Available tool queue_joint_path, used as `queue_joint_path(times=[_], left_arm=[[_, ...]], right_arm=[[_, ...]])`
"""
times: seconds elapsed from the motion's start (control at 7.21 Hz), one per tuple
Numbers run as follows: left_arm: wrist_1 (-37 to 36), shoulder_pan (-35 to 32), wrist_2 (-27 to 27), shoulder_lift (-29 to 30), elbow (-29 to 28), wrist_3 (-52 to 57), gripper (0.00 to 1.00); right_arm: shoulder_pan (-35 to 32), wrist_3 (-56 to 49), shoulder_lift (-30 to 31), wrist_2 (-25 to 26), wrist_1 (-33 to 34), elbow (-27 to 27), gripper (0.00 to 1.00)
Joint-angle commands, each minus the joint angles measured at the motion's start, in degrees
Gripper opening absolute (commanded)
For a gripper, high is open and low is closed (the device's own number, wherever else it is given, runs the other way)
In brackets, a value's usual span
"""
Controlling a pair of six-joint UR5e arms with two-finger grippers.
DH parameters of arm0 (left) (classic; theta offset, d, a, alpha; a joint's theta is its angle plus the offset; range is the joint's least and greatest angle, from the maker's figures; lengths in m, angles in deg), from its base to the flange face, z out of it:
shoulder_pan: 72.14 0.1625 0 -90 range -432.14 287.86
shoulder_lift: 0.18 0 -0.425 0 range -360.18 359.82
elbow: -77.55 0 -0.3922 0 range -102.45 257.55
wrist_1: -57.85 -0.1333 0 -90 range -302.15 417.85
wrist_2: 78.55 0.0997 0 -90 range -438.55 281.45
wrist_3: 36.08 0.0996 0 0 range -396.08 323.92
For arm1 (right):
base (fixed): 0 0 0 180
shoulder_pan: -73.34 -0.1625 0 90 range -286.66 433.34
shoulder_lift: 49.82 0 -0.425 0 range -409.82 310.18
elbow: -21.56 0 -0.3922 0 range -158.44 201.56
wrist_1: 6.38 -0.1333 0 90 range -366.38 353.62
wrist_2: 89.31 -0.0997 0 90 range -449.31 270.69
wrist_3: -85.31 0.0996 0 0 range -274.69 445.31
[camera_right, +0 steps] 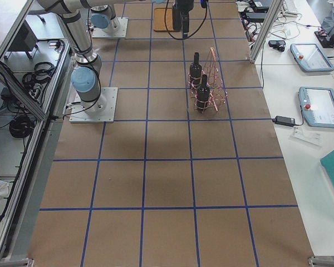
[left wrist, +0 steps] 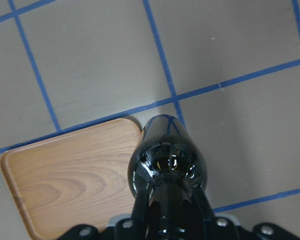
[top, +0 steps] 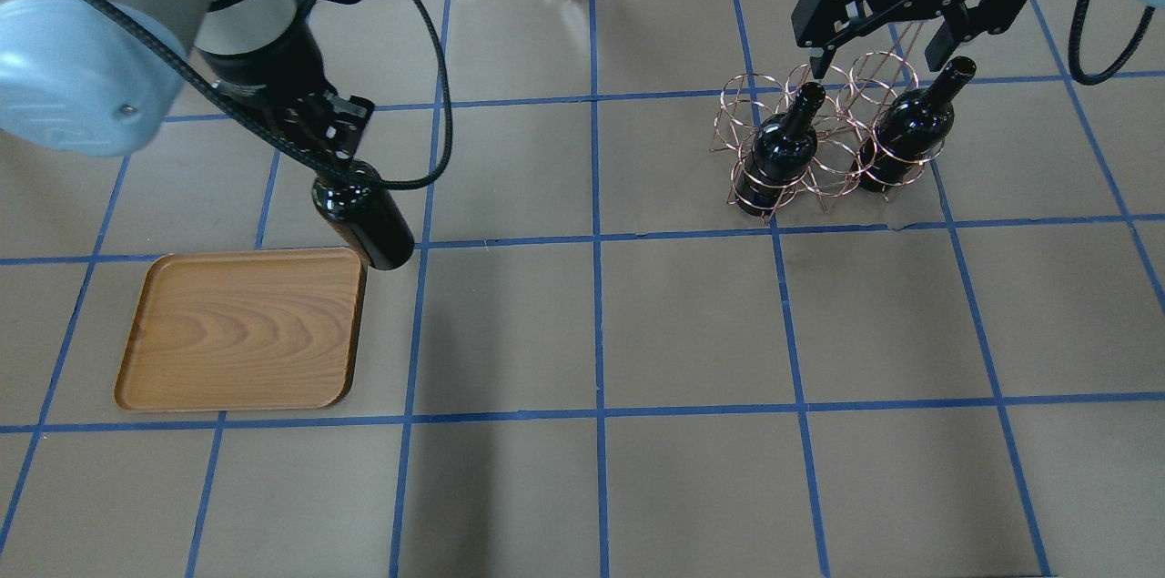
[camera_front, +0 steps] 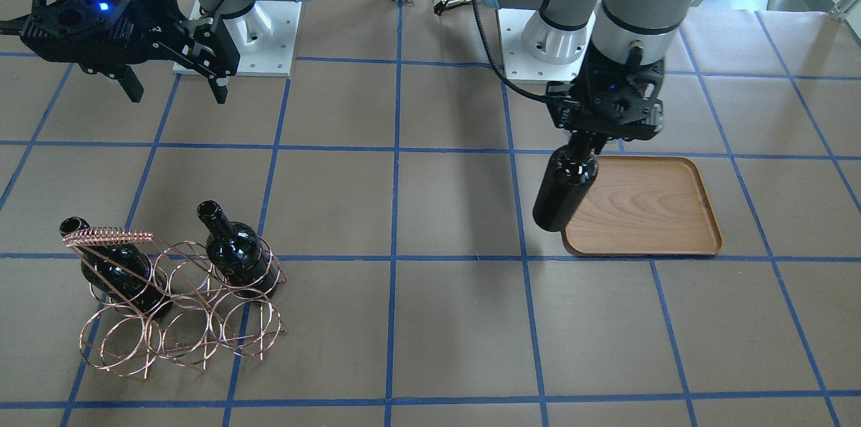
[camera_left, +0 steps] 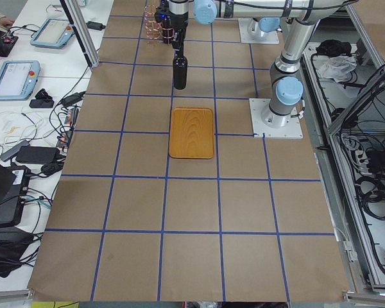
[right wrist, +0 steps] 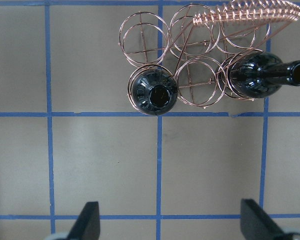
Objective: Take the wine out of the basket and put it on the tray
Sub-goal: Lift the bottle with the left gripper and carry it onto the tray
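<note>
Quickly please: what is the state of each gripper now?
Left gripper: closed on the neck of a wine bottle.
Right gripper: open, holding nothing.

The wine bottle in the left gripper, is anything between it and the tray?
Nothing visible stands in the way. The wine bottle, held by its neck in the left gripper, hangs just at one corner of the tray, and the tray's wooden surface has nothing on it.
</note>
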Motion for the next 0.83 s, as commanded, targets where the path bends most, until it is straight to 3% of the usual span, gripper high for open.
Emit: queue_joint_path(times=[0.0,0.28,0.69], left_arm=[[0.6,9.1,1.3,-0.3,-0.1,9.7,0.0],[0.6,17.4,1.1,-0.2,1.2,17.7,0.0],[-1.8,20.5,0.9,-0.2,5.8,20.6,0.0]], right_arm=[[0.0,-0.1,0.0,-0.2,0.1,0.0,1.0],[-0.1,0.2,0.1,-0.3,-0.3,0.0,1.0],[-0.1,0.2,0.1,-0.2,-0.3,-0.2,1.0]])
